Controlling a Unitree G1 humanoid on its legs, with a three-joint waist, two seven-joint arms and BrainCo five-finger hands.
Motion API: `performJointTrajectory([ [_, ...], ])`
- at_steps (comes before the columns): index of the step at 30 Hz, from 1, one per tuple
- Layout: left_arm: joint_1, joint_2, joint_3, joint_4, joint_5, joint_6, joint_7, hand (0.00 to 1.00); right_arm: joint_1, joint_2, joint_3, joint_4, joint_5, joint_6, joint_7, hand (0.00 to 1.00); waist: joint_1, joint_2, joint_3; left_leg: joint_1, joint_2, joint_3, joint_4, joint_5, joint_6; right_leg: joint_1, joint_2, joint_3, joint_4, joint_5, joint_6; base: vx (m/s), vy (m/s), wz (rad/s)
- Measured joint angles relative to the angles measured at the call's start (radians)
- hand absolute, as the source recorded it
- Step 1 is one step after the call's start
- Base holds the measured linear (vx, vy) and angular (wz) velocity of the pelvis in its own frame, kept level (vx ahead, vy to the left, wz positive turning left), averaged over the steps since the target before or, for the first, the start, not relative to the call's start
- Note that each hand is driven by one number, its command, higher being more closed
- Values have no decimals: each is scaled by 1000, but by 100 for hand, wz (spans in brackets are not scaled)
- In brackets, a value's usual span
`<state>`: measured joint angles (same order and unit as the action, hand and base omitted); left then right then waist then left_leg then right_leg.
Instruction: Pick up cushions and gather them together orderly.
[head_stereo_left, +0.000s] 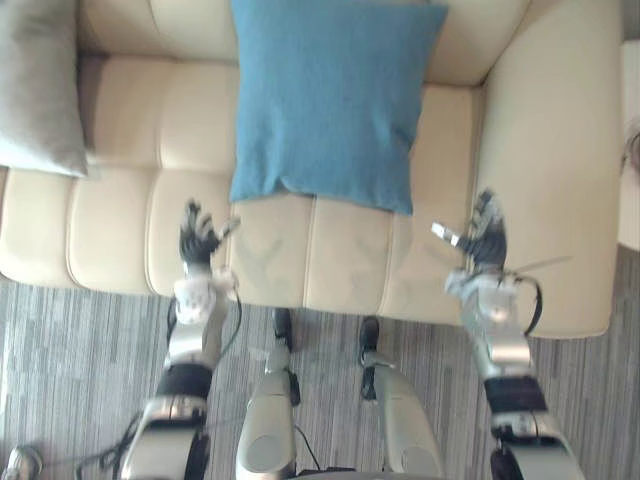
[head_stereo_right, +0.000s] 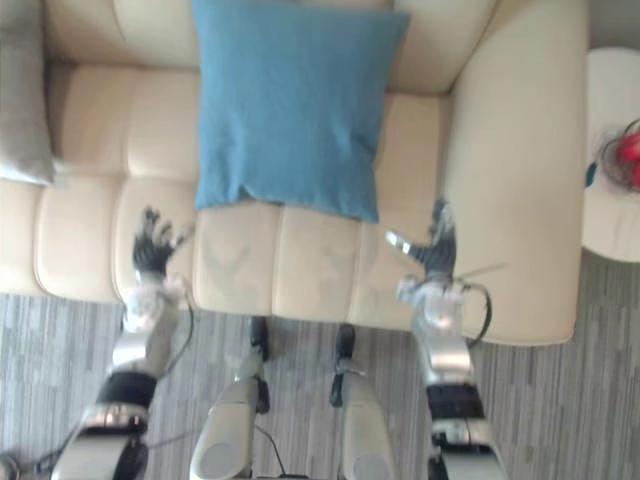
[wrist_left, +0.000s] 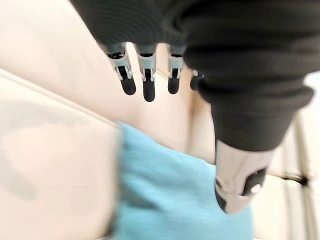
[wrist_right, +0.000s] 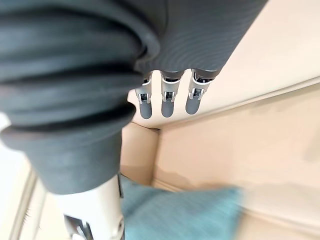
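**Open hands flank the blue cushion**

The blue cushion (head_stereo_left: 325, 100) leans at the back of the cream sofa (head_stereo_left: 120, 130), its lower edge on the seat, with open seat below that edge. The left hand (head_stereo_left: 198, 238) hovers near its lower left corner and the right hand (head_stereo_left: 487, 238) below its lower right, both with fingers straight and holding nothing. A grey cushion (head_stereo_left: 40, 85) sits well left of it; the broad armrest (head_stereo_left: 555, 150) rises just right

No text, label, brand, number or sign can be read in any view. The blue cushion (head_stereo_left: 325, 100), the grey cushion (head_stereo_left: 40, 85) and the cream sofa (head_stereo_left: 550, 150) show plain, unprinted surfaces.
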<state>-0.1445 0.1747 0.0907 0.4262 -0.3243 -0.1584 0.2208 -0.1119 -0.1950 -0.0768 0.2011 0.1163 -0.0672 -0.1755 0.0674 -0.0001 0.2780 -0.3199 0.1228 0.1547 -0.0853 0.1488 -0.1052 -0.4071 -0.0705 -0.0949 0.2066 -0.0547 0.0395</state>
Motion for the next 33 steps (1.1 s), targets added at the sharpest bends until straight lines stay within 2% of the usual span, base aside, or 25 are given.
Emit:
performJointTrajectory([
  [2, 104, -33, 8, 9, 16, 3, -29, 0, 83, 27, 5, 25, -18, -5, 34, 0, 0, 7, -48, 30, 2, -2, 0, -10, 0, 47, 5, -2, -34, -4, 1, 84, 3, 3],
  [4, 189, -76, 29, 92, 44, 11, -63, 0, 155, 58, 2, 116, -56, -11, 65, 0, -1, 15, -104, 73, 1, -4, 0, -22, 3, 111, 9, -6, -74, 2, 9, 119, 6, 5],
  [8, 259, -136, 89, 297, 89, 24, -102, 0, 214, 116, -14, 336, -154, -8, 82, 0, -3, 17, -168, 164, -4, -4, 0, -44, -2, 224, 7, -9, -125, 7, 9, 117, 17, 3],
  [12, 287, -174, 131, 485, 157, 51, -127, 0, 222, 158, -98, 579, -198, 9, 77, 0, -4, 16, -222, 240, -11, -2, -6, -64, -2, 313, 3, -10, -161, 8, 13, 102, 24, 2],
  [18, 282, -183, 216, 568, 209, 63, -133, 0, 228, 170, -198, 726, -204, 41, 55, 0, -6, 11, -254, 305, -13, 5, -17, -75, -8, 377, 3, -5, -180, 6, 15, 50, 12, -2],
  [24, 274, -189, 238, 583, 238, 67, -133, 0, 219, 192, -230, 732, -201, 50, 47, 0, -6, 8, -255, 342, -13, 48, -18, -82, -6, 390, 3, 31, -176, 9, 18, -29, 14, -17],
  [25, 259, -175, 233, 585, 264, 78, -131, 0, 190, 237, -193, 759, -204, 65, 41, 0, -4, -39, -247, 399, -73, 101, -24, -133, 23, 428, -56, 67, -191, 4, 56, -21, 7, -9],
  [33, 259, -175, 237, 585, 265, 79, -130, 0, 190, 237, -194, 762, -203, 68, 41, 0, -4, -39, -247, 402, -72, 96, -20, -133, 23, 443, -57, 48, -197, 4, 56, 0, 0, 4],
])
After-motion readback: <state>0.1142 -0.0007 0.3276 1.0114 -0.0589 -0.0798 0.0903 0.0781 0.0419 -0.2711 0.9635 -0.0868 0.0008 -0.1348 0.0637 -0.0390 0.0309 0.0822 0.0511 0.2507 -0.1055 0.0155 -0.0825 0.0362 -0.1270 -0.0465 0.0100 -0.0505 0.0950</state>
